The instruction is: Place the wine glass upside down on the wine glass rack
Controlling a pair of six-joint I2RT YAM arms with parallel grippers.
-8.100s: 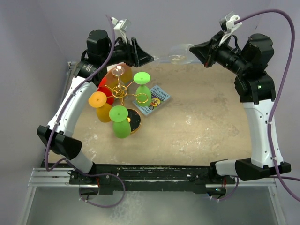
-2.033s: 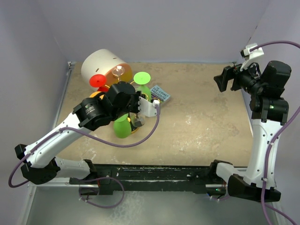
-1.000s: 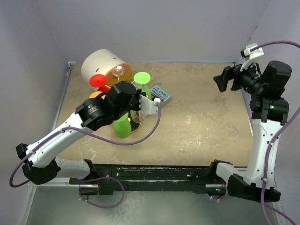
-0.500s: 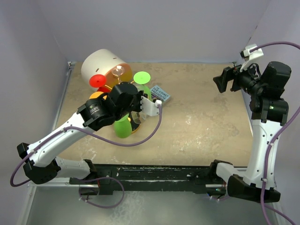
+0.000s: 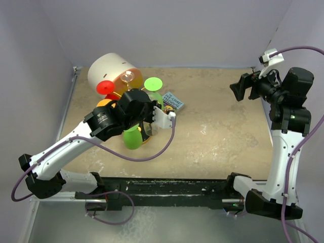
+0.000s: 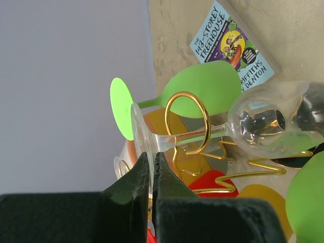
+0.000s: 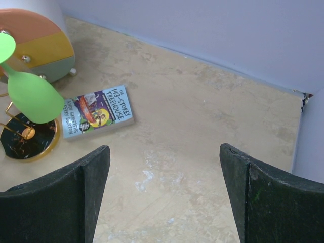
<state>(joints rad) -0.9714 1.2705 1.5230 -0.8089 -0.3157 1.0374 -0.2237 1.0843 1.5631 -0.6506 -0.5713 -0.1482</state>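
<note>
Left wrist view, grip: the left gripper (image 6: 152, 158) is pinched almost closed on the edge of the foot of the clear wine glass (image 6: 263, 125).
Left wrist view, glass: its stem is threaded through a gold ring of the wine glass rack (image 6: 185, 93). The foot is on the gripper's side of that ring and the bowl on the other.
Left wrist view, doing it well: probably ease down until the foot bears on the ring, keeping the stem centred. Then part the fingers only a little and back straight away from the rack, so the green glass (image 6: 202, 93) hanging just beside is not knocked.
Top view, left arm (image 5: 104, 121): it reaches forward with a bent elbow, its wrist directly over the rack and hiding most of it.
Top view, right arm (image 5: 291, 114): it stands upright, well apart from the rack.
Right wrist view, right gripper (image 7: 163, 151): its fingers are spread wide and hold nothing. It looks toward the rack, with a book (image 7: 96, 112) lying just beside the rack's base.
</note>
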